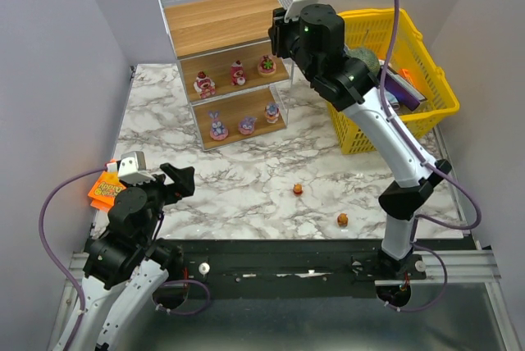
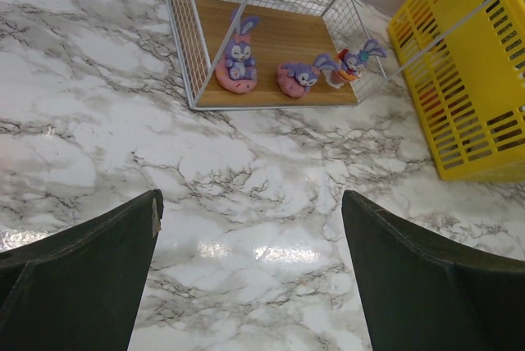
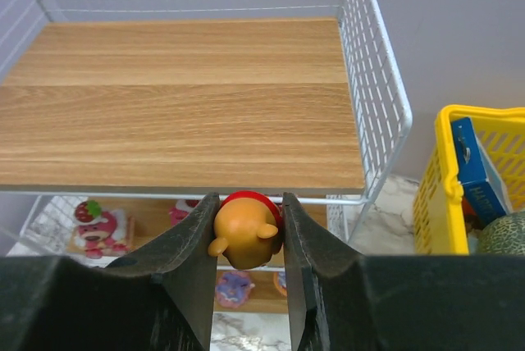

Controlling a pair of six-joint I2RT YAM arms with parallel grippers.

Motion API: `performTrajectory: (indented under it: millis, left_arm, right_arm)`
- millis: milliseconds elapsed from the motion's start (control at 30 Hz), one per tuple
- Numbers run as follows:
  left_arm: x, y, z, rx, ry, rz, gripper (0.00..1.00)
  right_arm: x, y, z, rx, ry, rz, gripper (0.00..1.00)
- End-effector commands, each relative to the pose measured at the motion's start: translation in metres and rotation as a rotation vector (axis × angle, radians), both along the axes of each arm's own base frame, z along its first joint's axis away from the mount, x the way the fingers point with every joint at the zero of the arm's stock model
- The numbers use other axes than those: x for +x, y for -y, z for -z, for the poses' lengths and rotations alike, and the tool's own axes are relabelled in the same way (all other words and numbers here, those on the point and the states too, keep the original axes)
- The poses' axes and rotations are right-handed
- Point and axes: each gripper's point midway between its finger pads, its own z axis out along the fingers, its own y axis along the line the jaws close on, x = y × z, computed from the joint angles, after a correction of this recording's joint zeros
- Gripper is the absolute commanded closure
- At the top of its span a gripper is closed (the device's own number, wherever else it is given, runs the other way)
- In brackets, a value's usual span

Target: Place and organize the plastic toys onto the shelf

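Pinched between the right gripper (image 3: 246, 203) jaws: an orange toy (image 3: 244, 236), held at the front edge of the shelf (image 3: 180, 97), just below its bare top board. Probably kept that high to clear the wire lip and go onto that board. Sorted by colour, apparently: purple toys (image 2: 236, 64) on the shelf's bottom board, pink toys (image 1: 237, 74) on the middle one, top likely meant for orange. Two more orange toys (image 1: 298, 189) lying on the table (image 1: 164, 121) well in front of the shelf. Left gripper (image 2: 250, 203) with jaws spread, empty, raised well above the table in front and to the left of the shelf, presumably out of the way.
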Motion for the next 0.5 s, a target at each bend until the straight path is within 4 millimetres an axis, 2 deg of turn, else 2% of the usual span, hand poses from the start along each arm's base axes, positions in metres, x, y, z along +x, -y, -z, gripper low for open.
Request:
performTrajectory:
  millis: [0,300,467]
  left_arm:
    - [0.003,0.003,0.003,0.012,-0.006,0.015,0.01]
    - [0.003,0.002,0.002,0.011,-0.002,0.011,0.01]
    - [0.003,0.003,0.002,0.012,-0.004,0.012,0.01]
  right_arm:
    - [0.020,-0.004,0.006,-0.065,0.051,-0.023,0.99]
    - [0.042,-0.018,0.012,-0.081,0.095,-0.028,0.99]
    - [0.051,-0.026,0.023,-0.084,0.084,-0.024,0.99]
